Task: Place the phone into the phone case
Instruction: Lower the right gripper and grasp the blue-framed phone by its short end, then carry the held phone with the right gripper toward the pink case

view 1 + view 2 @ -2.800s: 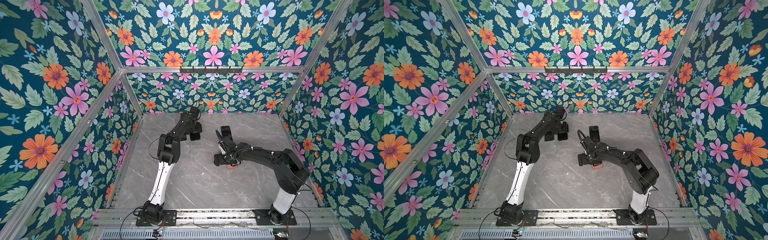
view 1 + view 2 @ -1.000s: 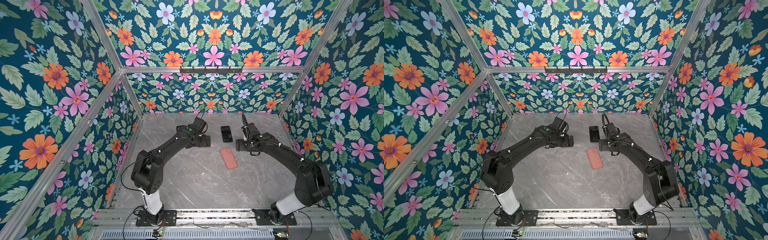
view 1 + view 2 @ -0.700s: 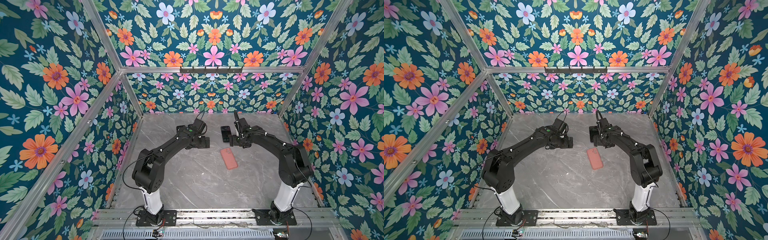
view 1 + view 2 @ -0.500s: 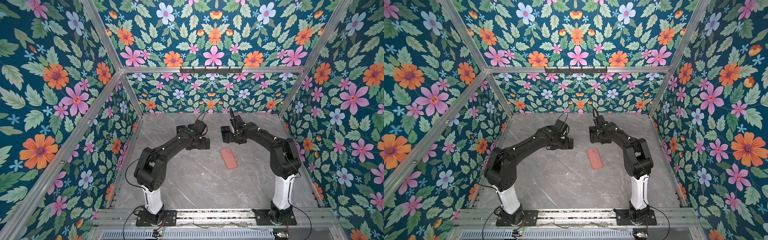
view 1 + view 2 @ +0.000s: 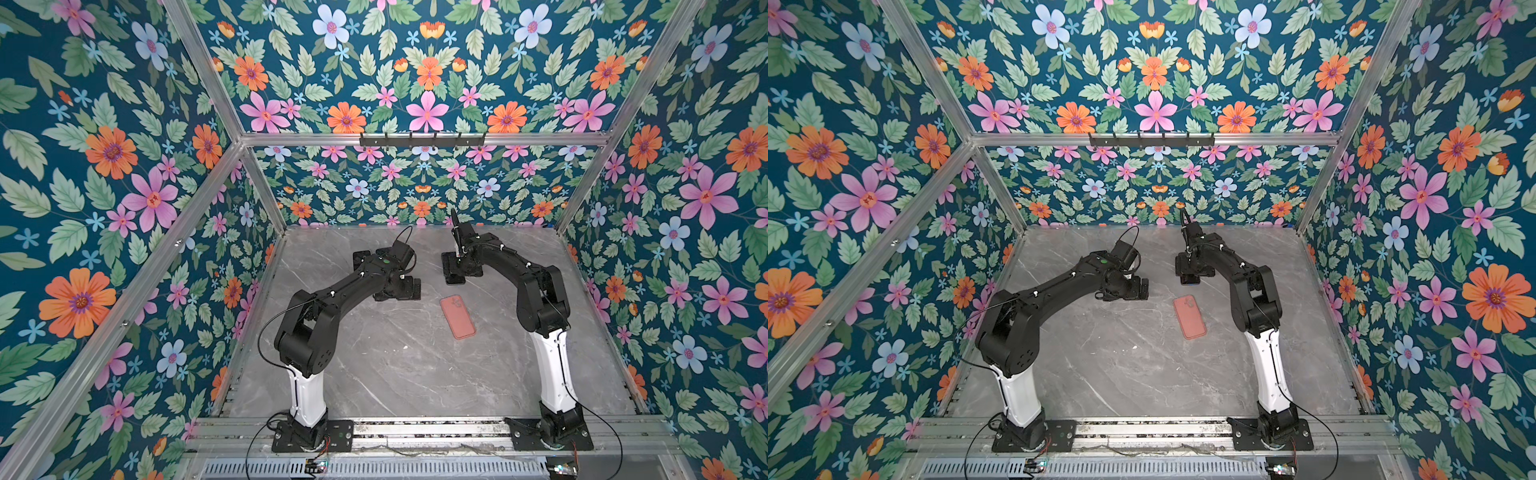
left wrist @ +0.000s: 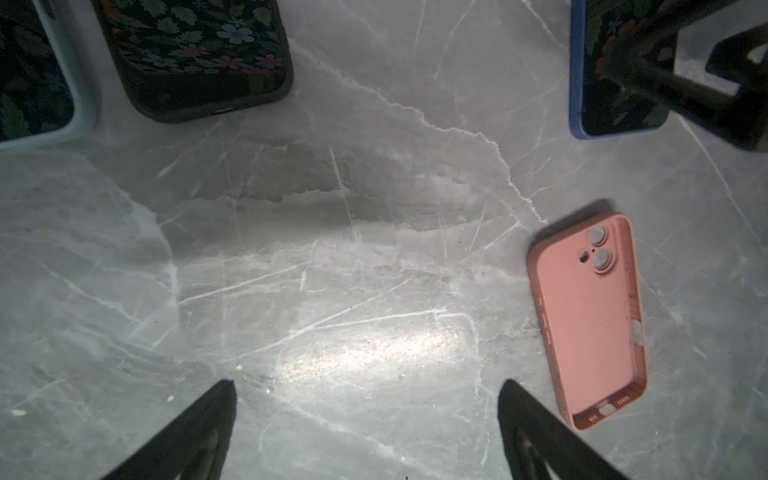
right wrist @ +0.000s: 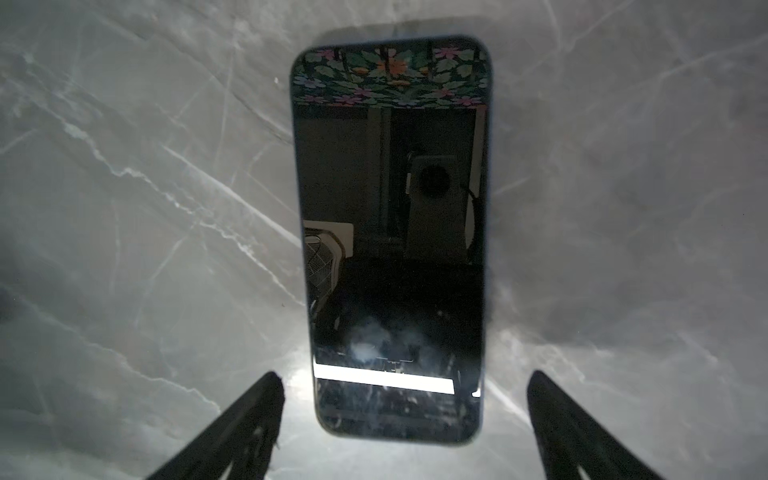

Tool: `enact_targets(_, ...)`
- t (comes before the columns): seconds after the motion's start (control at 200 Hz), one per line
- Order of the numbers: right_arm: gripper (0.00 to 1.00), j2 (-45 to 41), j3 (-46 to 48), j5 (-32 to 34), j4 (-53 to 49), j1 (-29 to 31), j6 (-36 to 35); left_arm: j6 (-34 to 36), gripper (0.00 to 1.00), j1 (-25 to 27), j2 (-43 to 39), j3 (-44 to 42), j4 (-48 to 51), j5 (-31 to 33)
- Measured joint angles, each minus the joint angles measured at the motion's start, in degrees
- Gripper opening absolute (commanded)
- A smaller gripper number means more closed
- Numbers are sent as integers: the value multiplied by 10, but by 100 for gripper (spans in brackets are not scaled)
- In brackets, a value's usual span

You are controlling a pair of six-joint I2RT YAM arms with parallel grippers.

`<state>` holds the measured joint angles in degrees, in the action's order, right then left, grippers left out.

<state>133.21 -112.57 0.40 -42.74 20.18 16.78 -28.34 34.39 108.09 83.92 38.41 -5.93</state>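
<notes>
**Phone largely covered, edges clipped**

In both top views the right gripper (image 5: 460, 271) covers nearly all of the phone (image 5: 1188, 283); only a sliver shows. The left wrist view cuts that phone at the picture's edge, likewise a dark-cased phone (image 6: 199, 50) and a pale-cased phone (image 6: 37, 87). The left gripper (image 6: 365, 386) is cut off in its wrist view, only finger ends in sight; the right gripper likewise.

You have a grey marble counter (image 5: 395, 374) veined in white, boxed in by floral wall panels (image 5: 428, 62) on an aluminium frame (image 5: 200, 62). A black hook rail (image 5: 422, 140) runs along the back crossbar. In the left wrist view two spare phones lie flat, screens up — one in a dark case (image 6: 199, 54), and just beside it one in a pale mint case (image 6: 37, 83).
</notes>
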Motion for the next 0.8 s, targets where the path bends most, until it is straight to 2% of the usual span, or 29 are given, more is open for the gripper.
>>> enact_targets(0.215,92,68,-97,8,-43,-3,0,0,100,0,2,-2,0,0)
enact_targets(0.34,86,89,-131,16,-67,-4,2,0,100,0,2,-5,0,0)
enact_targets(0.545,77,103,-152,30,-83,-4,7,0,100,0,2,-6,0,0)
enact_targets(0.8,72,105,-155,31,-87,-5,10,0,100,0,2,-8,0,1)
